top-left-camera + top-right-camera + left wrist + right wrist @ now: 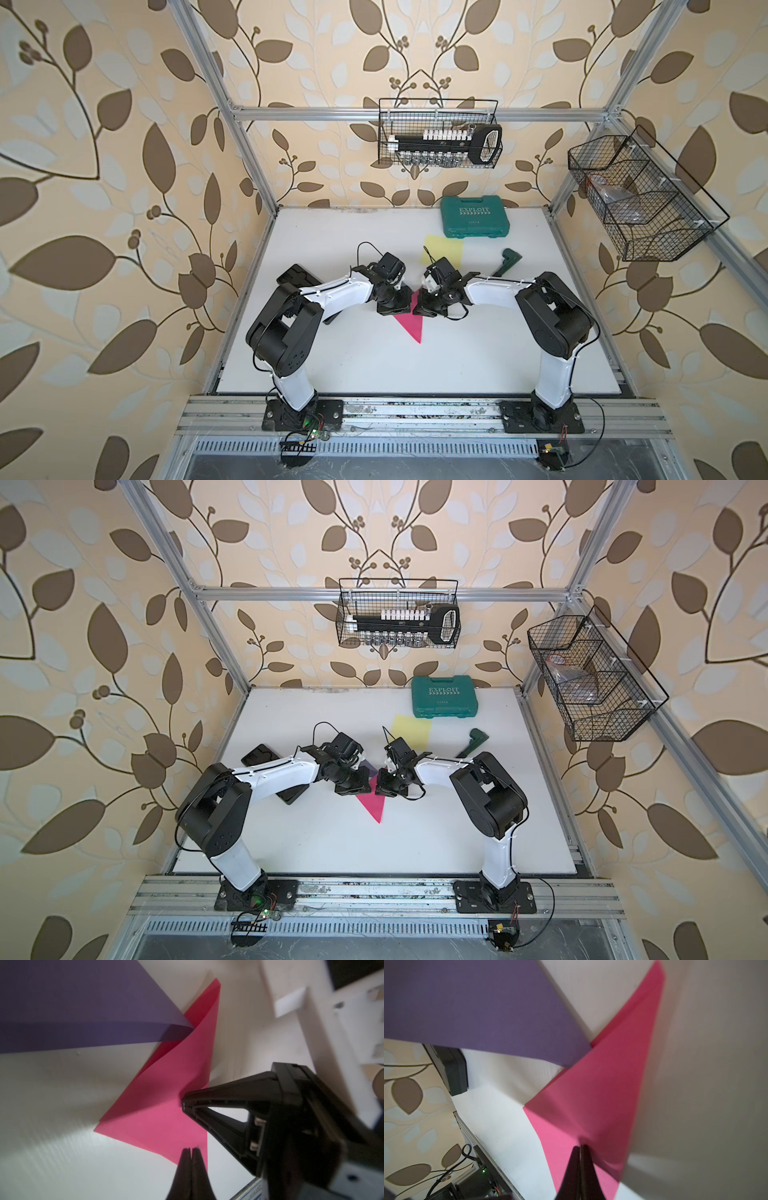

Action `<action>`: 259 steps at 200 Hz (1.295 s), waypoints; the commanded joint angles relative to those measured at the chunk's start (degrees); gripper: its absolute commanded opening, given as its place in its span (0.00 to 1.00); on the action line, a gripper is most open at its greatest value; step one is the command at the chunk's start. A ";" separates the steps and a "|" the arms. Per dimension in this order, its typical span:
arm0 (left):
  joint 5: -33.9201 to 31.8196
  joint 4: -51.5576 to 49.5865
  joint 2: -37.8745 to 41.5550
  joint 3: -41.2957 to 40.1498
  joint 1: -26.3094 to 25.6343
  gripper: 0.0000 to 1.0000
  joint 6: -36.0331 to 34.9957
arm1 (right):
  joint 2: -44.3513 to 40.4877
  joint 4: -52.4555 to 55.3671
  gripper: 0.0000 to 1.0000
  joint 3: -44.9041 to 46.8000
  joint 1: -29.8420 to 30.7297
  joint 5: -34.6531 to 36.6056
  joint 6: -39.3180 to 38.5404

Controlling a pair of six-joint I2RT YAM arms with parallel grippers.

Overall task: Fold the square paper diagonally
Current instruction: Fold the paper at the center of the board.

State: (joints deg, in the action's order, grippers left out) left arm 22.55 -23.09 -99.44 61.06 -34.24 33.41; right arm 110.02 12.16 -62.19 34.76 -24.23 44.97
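— Where do we find the pink paper (411,326)?
— On the white table (353,357), between our two arms. It is folded into a triangle (the upper layer stands slightly off the lower one) and meets the corner of a purple sheet (83,1012).
— And our grippers?
— The left gripper (190,1149) has its fingers pressed together at the paper's edge. The right gripper (581,1146) is closed too, tips on the pink face where it puckers. We cannot tell whether either has paper nipped between its fingers.
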 commanded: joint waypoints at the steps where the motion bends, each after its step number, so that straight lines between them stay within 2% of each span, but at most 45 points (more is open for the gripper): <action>1: 0.81 3.09 -1.51 -0.76 -0.79 0.00 0.38 | -0.41 -0.05 0.00 1.36 0.39 0.55 -0.65; 63: 0.74 6.06 -6.00 -1.10 -2.21 0.00 0.76 | -3.95 -0.16 0.00 2.30 0.34 -0.64 -0.42; 126: 0.58 7.74 -7.47 -2.36 -3.23 0.00 0.85 | -4.76 3.20 0.00 1.67 -0.63 1.43 2.08; 240: -0.39 8.16 -3.41 -1.84 -5.31 0.00 2.16 | -2.65 1.06 0.00 5.67 -2.49 3.28 5.72; 259: -0.65 9.07 -2.05 -2.24 -5.45 0.07 3.16 | -2.53 0.39 0.00 6.41 -2.61 3.40 7.05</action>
State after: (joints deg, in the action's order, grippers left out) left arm 23.42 -14.76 -105.43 59.64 -39.09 35.05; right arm 106.43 12.45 -57.76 32.49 -22.87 49.52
